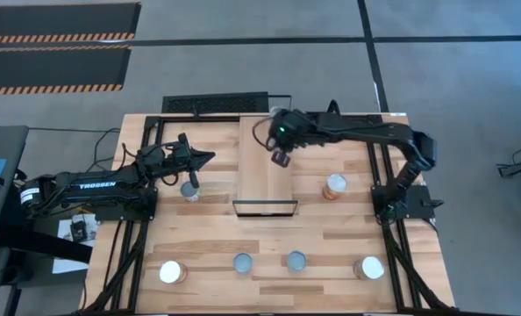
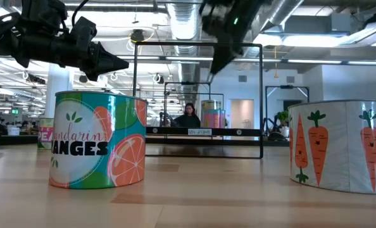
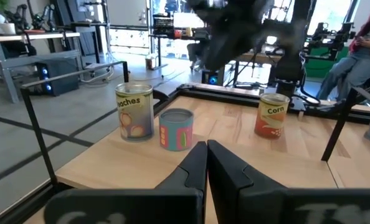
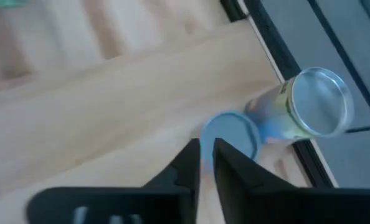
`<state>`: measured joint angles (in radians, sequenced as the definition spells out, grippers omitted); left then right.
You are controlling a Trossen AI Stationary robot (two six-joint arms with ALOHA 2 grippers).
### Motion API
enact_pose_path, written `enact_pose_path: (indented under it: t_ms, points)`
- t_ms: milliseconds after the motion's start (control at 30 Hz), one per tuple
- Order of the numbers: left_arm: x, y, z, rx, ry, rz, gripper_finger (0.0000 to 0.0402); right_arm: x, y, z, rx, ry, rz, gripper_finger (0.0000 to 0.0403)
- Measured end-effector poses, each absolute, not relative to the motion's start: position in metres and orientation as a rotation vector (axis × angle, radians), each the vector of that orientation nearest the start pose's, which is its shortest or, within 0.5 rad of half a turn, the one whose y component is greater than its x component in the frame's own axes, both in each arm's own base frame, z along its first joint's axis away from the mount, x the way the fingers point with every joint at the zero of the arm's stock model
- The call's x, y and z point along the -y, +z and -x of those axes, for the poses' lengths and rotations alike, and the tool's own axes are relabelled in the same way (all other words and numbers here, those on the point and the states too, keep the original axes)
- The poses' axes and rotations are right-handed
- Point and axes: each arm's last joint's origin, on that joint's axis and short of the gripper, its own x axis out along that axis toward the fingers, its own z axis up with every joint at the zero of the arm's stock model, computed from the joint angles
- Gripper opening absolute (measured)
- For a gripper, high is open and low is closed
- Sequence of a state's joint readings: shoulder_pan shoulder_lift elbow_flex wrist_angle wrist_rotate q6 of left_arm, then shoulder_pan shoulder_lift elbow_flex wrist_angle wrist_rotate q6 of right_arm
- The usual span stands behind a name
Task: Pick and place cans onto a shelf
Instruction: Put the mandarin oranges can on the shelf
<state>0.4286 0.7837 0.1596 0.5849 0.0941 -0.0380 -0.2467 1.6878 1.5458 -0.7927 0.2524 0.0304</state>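
Observation:
The shelf point(image 1: 265, 167), a pale plank with a black frame at its near end point(image 1: 265, 208), lies at the table's middle. Two cans stand near its far end: a tall peaches can point(image 3: 134, 112) and a short one point(image 3: 175, 129); both also show in the right wrist view, the tall one point(image 4: 316, 102) and the short one point(image 4: 232, 134). My right gripper point(image 1: 281, 160) hangs slightly open above the shelf, near them. My left gripper point(image 1: 206, 158) is shut and empty, above and just beyond a grey-topped can point(image 1: 190, 189). A corn can point(image 1: 335, 186) stands right of the shelf.
Several cans stand along the near edge: a white-topped one point(image 1: 171, 272), two grey-topped point(image 1: 243, 262) point(image 1: 296, 260) and another white-topped point(image 1: 368, 268). Black frame rails point(image 1: 379, 175) run along both table sides. A person sits in the room beyond point(image 3: 365, 43).

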Motion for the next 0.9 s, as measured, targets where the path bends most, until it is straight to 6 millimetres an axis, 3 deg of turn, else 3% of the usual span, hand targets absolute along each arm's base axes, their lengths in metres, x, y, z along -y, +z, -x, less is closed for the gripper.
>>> enact_pose_path:
  t_ms: [100,233,600,733,900]
  points:
    - [-0.065,0.191,-0.150,-0.036,0.331,0.049,0.0000,0.062,0.327,-0.337,-0.927,-0.409,-0.010,0.0012]
    - [-0.065,0.191,-0.150,-0.038,0.307,0.050,0.0000,0.016,0.328,-0.328,-0.896,-0.287,-0.002,0.0017]
    - [-0.058,0.188,-0.151,-0.071,0.100,0.021,0.0000,-0.100,0.290,-0.316,-0.632,0.057,0.059,0.0010]
    - [-0.053,0.192,-0.157,-0.138,0.032,0.033,0.0000,-0.117,0.263,-0.309,-0.549,0.123,0.046,0.0004]
    - [-0.040,0.203,-0.166,-0.271,0.078,0.013,0.0000,-0.110,0.233,-0.288,-0.441,0.144,0.006,0.0004]
